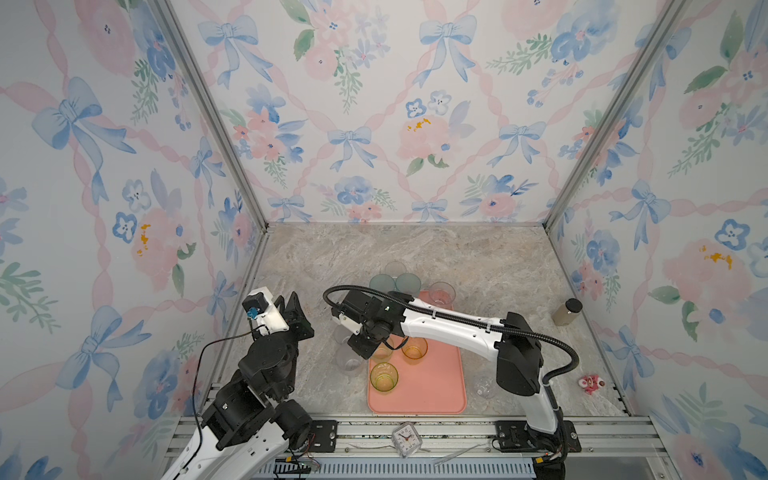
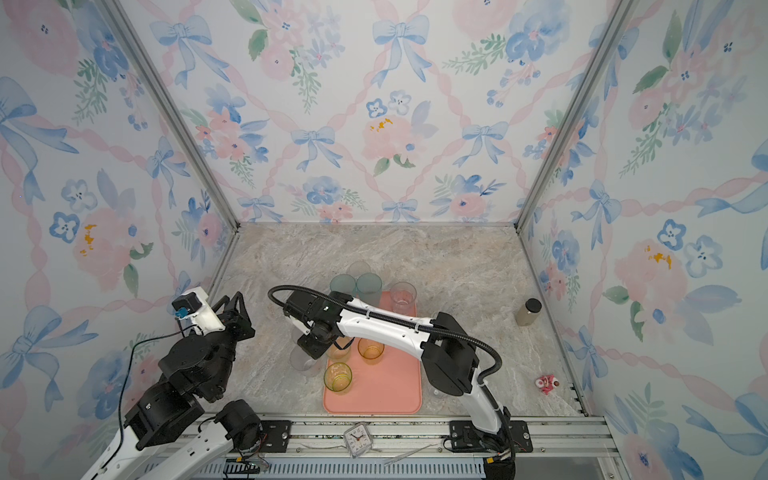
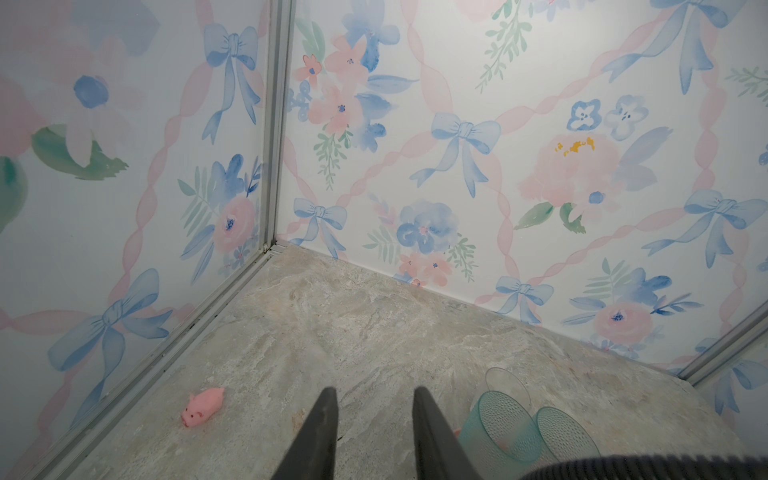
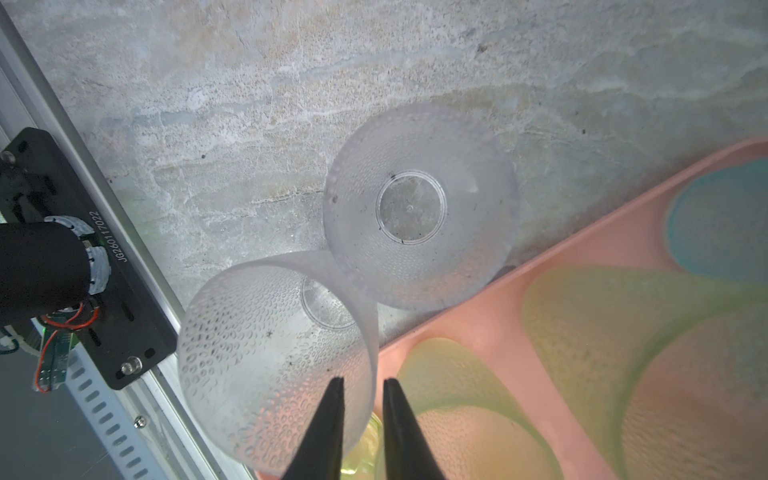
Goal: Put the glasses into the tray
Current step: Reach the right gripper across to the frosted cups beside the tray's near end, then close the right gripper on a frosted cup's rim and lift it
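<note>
**Two clear glasses sit off the tray**

The right tool (image 4: 362, 382) points down at the rim of the near clear glass (image 4: 274, 361), low in the right wrist picture. Its fingers (image 4: 328, 428) are close together with a thin gap, and the glass wall seems to run into that gap. I think it wants to pinch the wall, so it can lift the glass over the low rim. I cannot tell if it is squeezing. The other clear glass (image 4: 419, 203) looks like it touches this one, so a bump could tip it.

The pink tray (image 1: 432, 374) lies on the surface, low in the middle of both top views. A yellow-green glass (image 1: 384, 376) and an orange glass (image 1: 414, 348) stand on it, close to the tool, so room is tight there. The tray's lower right part is bare.

The left tool (image 3: 374, 392) is open and holds nothing. It hangs at the left, out of the way. A bottle (image 1: 566, 312), a clock (image 1: 406, 438) and a pink pig (image 3: 203, 405) are not glasses.
</note>
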`<state>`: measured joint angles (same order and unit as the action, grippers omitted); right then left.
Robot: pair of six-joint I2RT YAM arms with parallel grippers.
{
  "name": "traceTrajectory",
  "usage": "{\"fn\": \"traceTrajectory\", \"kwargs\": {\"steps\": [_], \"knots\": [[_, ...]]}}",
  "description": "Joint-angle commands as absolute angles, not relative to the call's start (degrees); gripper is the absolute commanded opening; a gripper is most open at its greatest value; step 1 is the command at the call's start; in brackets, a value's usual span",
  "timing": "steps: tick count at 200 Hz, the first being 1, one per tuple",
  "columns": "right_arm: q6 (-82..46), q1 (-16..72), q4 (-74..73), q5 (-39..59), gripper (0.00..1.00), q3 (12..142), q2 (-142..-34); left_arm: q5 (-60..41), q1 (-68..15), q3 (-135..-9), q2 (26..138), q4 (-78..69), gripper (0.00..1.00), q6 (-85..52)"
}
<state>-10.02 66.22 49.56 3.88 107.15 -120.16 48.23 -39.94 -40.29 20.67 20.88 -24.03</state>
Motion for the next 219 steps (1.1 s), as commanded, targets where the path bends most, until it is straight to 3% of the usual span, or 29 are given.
{"fn": "traceTrajectory", "kwargs": {"steps": [1,116,219], "knots": [[-10.68,66.82,51.77,3.71,0.21,108.86,-121.60,48.96,-39.56,-39.54,20.39,21.33,0.33,-22.76],[-11.45,66.97,52.16,3.00,0.16,109.78,-123.42,48.67,-39.55,-39.56,20.70,21.52,0.33,-22.50],[-11.13,67.15,51.03,3.15,0.04,108.85,-119.97,48.30,-39.55,-40.16,21.69,21.62,0.34,-22.24]]}}
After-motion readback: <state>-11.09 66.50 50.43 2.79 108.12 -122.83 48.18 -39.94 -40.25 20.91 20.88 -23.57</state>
